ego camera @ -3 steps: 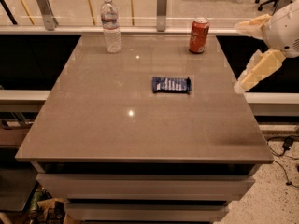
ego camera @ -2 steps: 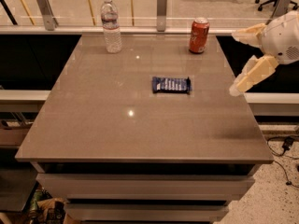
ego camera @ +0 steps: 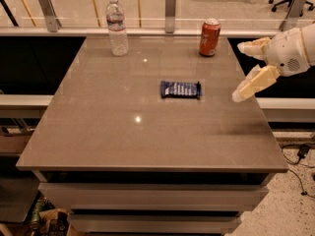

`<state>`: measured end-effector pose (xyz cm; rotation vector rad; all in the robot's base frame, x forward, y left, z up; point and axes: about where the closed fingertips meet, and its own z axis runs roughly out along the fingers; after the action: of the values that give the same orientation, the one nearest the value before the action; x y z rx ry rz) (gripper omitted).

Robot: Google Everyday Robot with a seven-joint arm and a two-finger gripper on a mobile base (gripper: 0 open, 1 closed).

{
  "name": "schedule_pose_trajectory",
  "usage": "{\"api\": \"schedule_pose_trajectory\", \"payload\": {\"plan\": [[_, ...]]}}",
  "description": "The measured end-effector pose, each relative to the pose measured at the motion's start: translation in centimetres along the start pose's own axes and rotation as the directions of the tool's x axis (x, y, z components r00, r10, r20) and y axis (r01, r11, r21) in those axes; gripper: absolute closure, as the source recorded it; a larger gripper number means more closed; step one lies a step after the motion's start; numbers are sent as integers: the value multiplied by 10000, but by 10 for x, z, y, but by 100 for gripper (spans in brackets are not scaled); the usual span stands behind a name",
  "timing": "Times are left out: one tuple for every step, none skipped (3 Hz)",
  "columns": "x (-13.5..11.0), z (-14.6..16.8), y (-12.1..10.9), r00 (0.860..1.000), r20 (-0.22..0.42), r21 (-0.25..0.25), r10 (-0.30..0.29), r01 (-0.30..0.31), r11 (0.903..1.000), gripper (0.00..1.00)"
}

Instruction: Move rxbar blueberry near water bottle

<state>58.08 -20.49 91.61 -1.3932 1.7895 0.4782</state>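
Observation:
The rxbar blueberry [ego camera: 180,89], a flat dark blue bar with white lettering, lies near the middle of the grey table [ego camera: 108,132]. The water bottle [ego camera: 116,26], clear with a white cap, stands upright at the table's far left. My gripper [ego camera: 239,72] hovers at the table's right edge, to the right of the bar and apart from it. Its two cream fingers [ego camera: 254,82] are spread wide and hold nothing.
A red soda can [ego camera: 209,37] stands at the table's far right, just behind and left of my gripper. A glass railing with metal posts [ego camera: 170,4] runs behind the table. Cables [ego camera: 300,151] lie on the floor at the right.
My gripper has moved left, in from the right edge of view toward the table's right edge. The bar, bottle and can have not moved.

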Motion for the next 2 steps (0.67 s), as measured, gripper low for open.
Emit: {"api": "schedule_pose_trajectory", "payload": {"plan": [[0,0,0,10000,0,-2,-1,1,10000,0],[-1,9,-2,9999,153,-84,23,-21,10000,0]]}}
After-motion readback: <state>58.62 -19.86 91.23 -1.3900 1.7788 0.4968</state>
